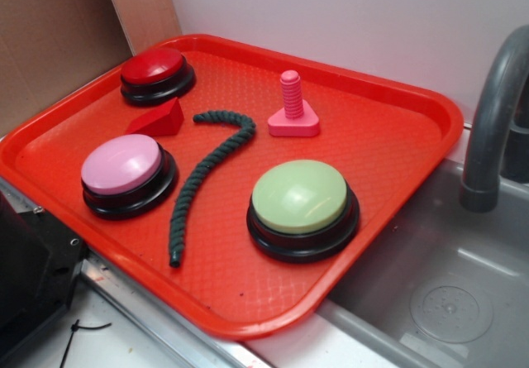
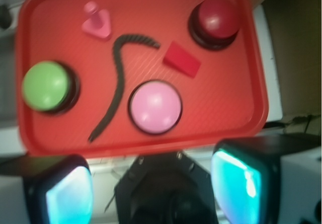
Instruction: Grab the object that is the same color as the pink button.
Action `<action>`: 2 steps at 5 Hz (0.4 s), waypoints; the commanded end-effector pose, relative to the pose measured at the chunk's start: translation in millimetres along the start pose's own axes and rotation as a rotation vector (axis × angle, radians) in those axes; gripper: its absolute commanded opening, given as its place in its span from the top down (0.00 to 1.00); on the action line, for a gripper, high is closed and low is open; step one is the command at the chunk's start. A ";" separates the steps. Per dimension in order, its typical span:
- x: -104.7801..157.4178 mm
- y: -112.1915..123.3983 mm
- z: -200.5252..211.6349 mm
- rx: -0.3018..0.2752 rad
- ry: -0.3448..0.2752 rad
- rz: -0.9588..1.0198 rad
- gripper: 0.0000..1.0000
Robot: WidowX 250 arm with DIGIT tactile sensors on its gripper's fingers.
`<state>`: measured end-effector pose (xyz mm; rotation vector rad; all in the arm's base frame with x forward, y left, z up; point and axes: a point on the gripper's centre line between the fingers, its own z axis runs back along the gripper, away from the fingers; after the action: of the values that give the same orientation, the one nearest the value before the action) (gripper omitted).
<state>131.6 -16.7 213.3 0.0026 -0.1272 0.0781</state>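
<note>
A red plastic tray (image 1: 397, 120) holds six things: three round push buttons, one bolt, one wedge and one rope. The hot-pink toy bolt (image 1: 293, 107) stands upright on its flat rounded-triangular base toward the tray's far side, apart from everything else, with its ribbed shaft pointing up. Just beside it lies the curved end of a dark green rope (image 1: 202, 174), which runs in a hooked line down the middle of the tray between the buttons. The pink button (image 1: 124, 169) sits near the tray's front left edge on its black base. The red button (image 1: 155, 74) is in the far left corner, and a small red wedge block (image 1: 159, 119) lies between those two. The green button (image 1: 301, 203) sits at the front right. A grey sink (image 1: 446, 302) with a grey faucet (image 1: 496, 112) adjoins the tray.

In the wrist view the gripper (image 2: 151, 189) hangs above and off the tray's near edge, its two fingers (image 2: 241, 178) spread wide apart with nothing between them.
</note>
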 end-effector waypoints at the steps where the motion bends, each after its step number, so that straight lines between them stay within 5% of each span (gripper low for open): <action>1: 46.8 0.8 -46.7 0.022 -0.071 0.080 0.00; 2: 73.8 -16.2 -70.9 0.014 -0.091 0.118 0.00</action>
<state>208.8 -26.6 140.7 0.0242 -0.1724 0.1985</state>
